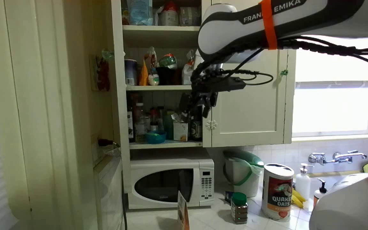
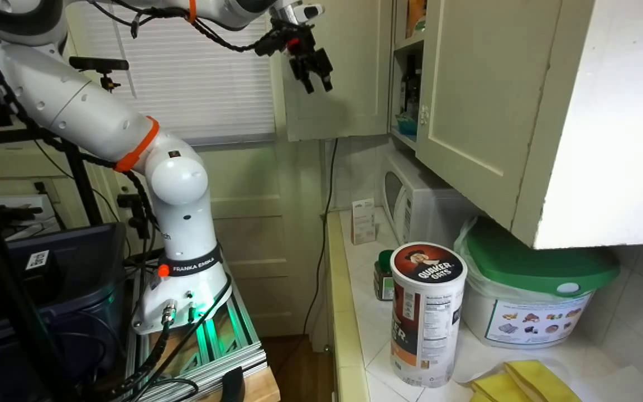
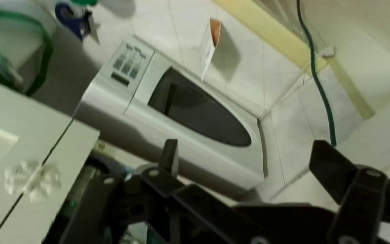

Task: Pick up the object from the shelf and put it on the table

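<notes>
The orange packet stands upright on the white countertop (image 1: 217,220), in front of the microwave. It shows edge-on in an exterior view (image 1: 183,212), from its pale printed side in an exterior view (image 2: 363,222), and from above in the wrist view (image 3: 210,45). The cabinet shelf (image 1: 164,145) is cluttered with bottles and containers. My gripper (image 1: 196,110) points down with its fingers apart and nothing between them. It hangs well above the counter in front of the cabinet, apart from the packet; it also shows in an exterior view (image 2: 319,85) and the wrist view (image 3: 245,152).
The white microwave (image 1: 168,183) sits under the shelf. A green-lidded jar (image 1: 239,207), an oats canister (image 1: 277,191) and a green-lidded bin (image 2: 533,290) stand on the counter. A closed cabinet door (image 1: 248,105) adjoins the open shelves. A dark cable (image 3: 317,71) hangs by the wall.
</notes>
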Tool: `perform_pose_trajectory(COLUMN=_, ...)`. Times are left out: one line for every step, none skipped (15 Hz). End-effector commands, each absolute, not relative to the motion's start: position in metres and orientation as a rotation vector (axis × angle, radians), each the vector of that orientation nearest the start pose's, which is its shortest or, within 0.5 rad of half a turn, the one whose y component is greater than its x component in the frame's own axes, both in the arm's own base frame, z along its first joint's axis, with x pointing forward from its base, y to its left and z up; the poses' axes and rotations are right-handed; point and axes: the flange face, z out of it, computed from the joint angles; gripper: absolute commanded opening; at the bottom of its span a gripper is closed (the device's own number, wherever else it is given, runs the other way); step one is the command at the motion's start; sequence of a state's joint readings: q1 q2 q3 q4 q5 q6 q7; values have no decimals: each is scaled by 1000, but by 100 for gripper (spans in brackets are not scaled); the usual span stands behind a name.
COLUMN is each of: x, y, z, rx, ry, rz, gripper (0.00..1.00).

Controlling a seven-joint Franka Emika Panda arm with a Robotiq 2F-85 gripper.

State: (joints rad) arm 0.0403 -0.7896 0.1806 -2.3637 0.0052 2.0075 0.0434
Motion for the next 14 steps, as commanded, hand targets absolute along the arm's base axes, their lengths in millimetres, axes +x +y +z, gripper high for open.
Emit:
perform_pose_trajectory(x=342, y=120, z=696, rx=-3102, ry=-332, rz=-1018, gripper=100)
perform_pose_trajectory(x=341, y=123, z=716, rx=-3082, ry=-365, rz=-1122, gripper=100)
perform_pose_trajectory(x=341, y=126, z=735, rx=-3060, ry=-399, rz=-1224, gripper=100)
perform_pose_trajectory(x=340, y=124, z=753, rx=-3033, ry=-430, rz=-1323, gripper=100)
perform_pose_trajectory(x=333, y=123, z=729, rx=-3051, ry=-377, rz=-1204, gripper=100)
perform_pose_trajectory(x=333, y=124, z=743, rx=-3033, ry=-394, rz=-1268, gripper=100)
perform_pose_trajectory(x=332, y=124, z=750, rx=-3027, ry=-404, rz=-1292, gripper=100)
perform_pose_trajectory(x=333, y=124, z=753, rx=-3027, ry=-408, rz=-1300, gripper=100)
perform_pose_trajectory(x=334, y=124, z=754, rx=-3028, ry=-410, rz=-1300, gripper=100)
perform_pose_trajectory(x=335, y=124, z=753, rx=-3030, ry=-411, rz=-1298, gripper=100)
perform_pose_trajectory(x=336, y=124, z=752, rx=-3031, ry=-412, rz=-1295, gripper=100)
perform_pose_trajectory(x=337, y=124, z=752, rx=-3032, ry=-413, rz=-1293, gripper=100)
perform_pose_trajectory(x=347, y=123, z=751, rx=-3024, ry=-402, rz=-1339, gripper=100)
perform_pose_trajectory(x=362, y=123, z=752, rx=-2988, ry=-338, rz=-1365, gripper=100)
